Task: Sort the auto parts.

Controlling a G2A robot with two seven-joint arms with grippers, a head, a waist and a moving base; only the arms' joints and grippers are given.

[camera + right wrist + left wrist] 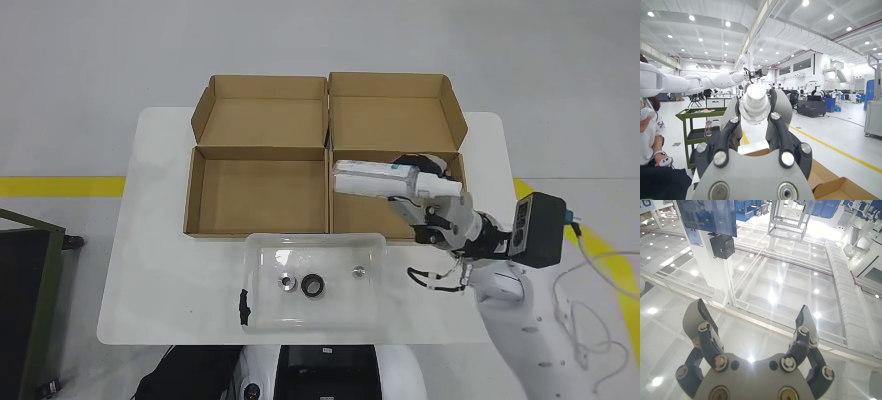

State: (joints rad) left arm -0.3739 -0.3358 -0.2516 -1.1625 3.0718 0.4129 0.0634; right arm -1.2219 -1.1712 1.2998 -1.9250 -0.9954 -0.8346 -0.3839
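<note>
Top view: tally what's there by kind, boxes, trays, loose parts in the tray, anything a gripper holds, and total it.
Cardboard boxes: 2
Clear tray: 1
Small parts in the tray: 3
White part held in the right gripper: 1
Total: 7
</note>
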